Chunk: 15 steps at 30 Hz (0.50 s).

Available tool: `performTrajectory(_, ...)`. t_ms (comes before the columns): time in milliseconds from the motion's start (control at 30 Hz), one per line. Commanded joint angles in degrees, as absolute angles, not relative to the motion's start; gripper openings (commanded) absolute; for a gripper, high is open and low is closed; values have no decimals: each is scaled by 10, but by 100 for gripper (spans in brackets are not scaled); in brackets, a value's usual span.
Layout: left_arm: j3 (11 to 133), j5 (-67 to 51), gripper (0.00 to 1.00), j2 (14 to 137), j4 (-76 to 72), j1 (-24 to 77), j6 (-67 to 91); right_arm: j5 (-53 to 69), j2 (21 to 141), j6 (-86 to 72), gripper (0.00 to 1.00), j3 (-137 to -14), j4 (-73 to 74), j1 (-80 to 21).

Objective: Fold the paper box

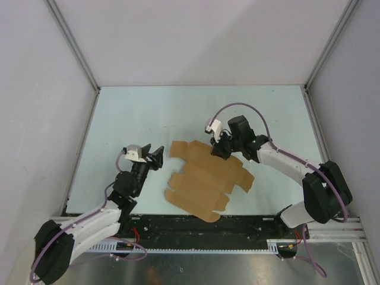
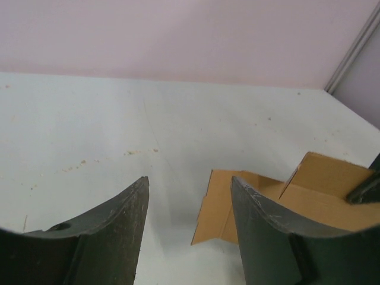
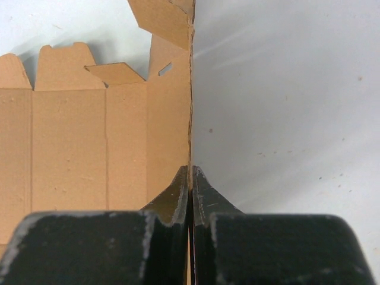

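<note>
Right gripper [image 3: 190,178], jaws pressed together, pinches a thin edge of the paper box [image 3: 89,148]; its black fingers cut off the sheet's lower part in the wrist view. Left gripper [image 2: 190,184] hangs with jaws well apart, holding nothing, just left of the sheet, one finger blocking some flaps. The tan, largely flat sheet lies mid-worktop [image 1: 148,113], reaching the near edge.

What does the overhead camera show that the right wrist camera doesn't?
Only overhead: the whole paper box spread out, and the left claw open, apart from it. Only right wrist: a close look at the right claw pinched shut on the cardboard's edge, with crease lines clear. Both: tan cardboard on the pale table.
</note>
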<state>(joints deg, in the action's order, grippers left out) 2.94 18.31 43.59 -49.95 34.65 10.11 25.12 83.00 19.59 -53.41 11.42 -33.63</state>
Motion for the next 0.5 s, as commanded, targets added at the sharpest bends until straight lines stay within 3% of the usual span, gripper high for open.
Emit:
performTrajectory(0, 4, 117, 63, 477, -582, 319, 126, 257, 856, 281, 0, -595, 161, -336)
performTrajectory(467, -40, 120, 63, 544, -686, 306, 128, 143, 878, 351, 0, -604, 136, -389)
